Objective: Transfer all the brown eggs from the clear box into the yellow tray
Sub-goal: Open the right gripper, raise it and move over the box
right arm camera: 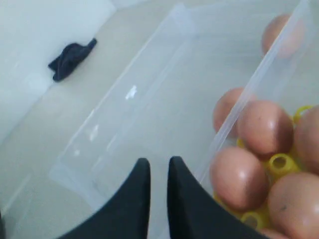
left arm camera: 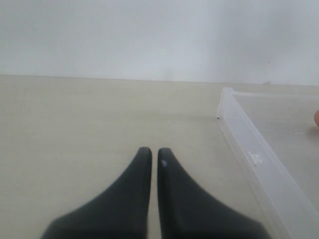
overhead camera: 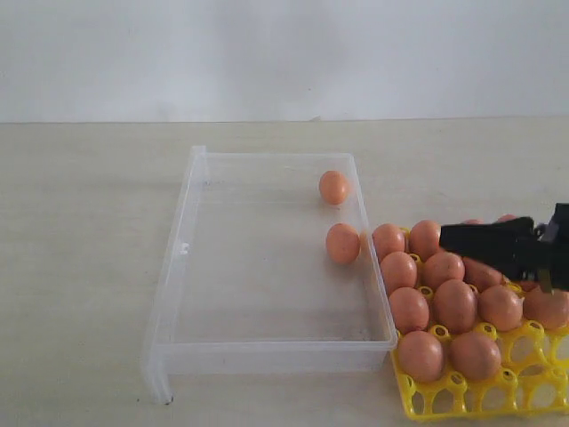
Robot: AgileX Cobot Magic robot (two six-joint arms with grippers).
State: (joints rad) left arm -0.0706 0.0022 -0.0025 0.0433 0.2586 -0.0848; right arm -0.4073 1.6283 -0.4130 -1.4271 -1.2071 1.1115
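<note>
The clear box (overhead camera: pixel 178 258) sits in the middle of the pale counter (overhead camera: pixel 80 222), its long side running from near to far. Only two brown eggs are in it, both against its right wall: one (overhead camera: pixel 334 187) toward the far corner and another (overhead camera: pixel 342 242) a little nearer, the two apart from each other. The yellow tray (overhead camera: pixel 484 396) lies just beside the box's right wall at the near right of the scene and touches it or nearly so. About a dozen eggs (overhead camera: pixel 455 305) fill its far and middle cups, packed close together, while the nearest row of cups shows bare yellow lattice. The right end effector (overhead camera: pixel 444 236) reaches in from the right edge above the tray's far rows, pointing left toward the box and hiding parts of a few eggs behind it. Its own camera shows its two black fingers (right arm camera: pixel 156 162) drawn almost together with only a thin slit between them and nothing in it, over the box wall, with eggs on the tray beside them. The left end effector (left arm camera: pixel 151 152) is likewise closed to a thin slit and empty, over bare counter left of the box.
</note>
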